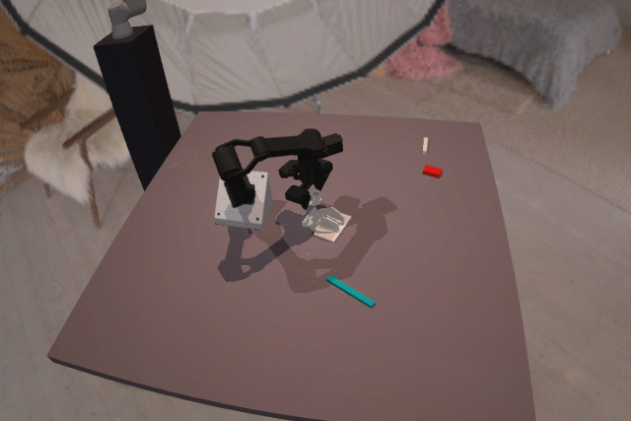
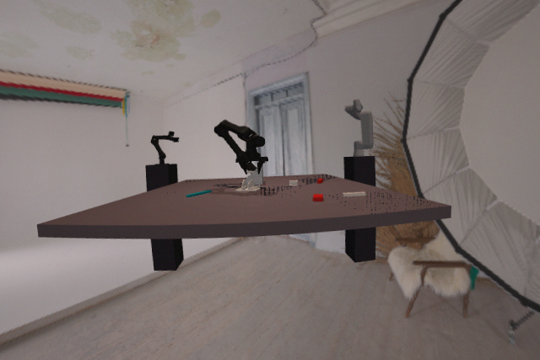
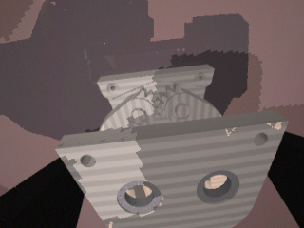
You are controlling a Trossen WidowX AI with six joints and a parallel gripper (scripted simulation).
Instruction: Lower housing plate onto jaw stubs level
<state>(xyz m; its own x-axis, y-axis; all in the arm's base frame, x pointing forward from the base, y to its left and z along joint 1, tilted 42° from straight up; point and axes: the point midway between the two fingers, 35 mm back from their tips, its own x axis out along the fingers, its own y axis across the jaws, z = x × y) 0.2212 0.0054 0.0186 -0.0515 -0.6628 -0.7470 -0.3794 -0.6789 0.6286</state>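
Observation:
My gripper (image 1: 308, 199) (image 3: 170, 146) is shut on the grey housing plate (image 1: 316, 195) (image 3: 176, 159), with a dark finger at each side of it. The plate has two large ringed holes and two small corner holes. It hangs above the table, tilted in the wrist view. Beyond and below it lies the pale base (image 1: 325, 236) (image 3: 185, 74) with the two toothed jaws, the left jaw (image 3: 120, 112) and the right jaw (image 3: 201, 111), teeth meeting in the middle. The plate and base are apart. The plate hides the near part of the jaws, and their stubs are partly hidden.
A teal bar (image 1: 350, 291) (image 2: 198, 193) lies on the table. A red block (image 1: 432, 171) (image 2: 317, 197) and a white bar (image 1: 425, 145) (image 2: 353, 194) lie farther off. The exterior view also shows a second red block (image 2: 320, 180) and a pale block (image 2: 293, 182).

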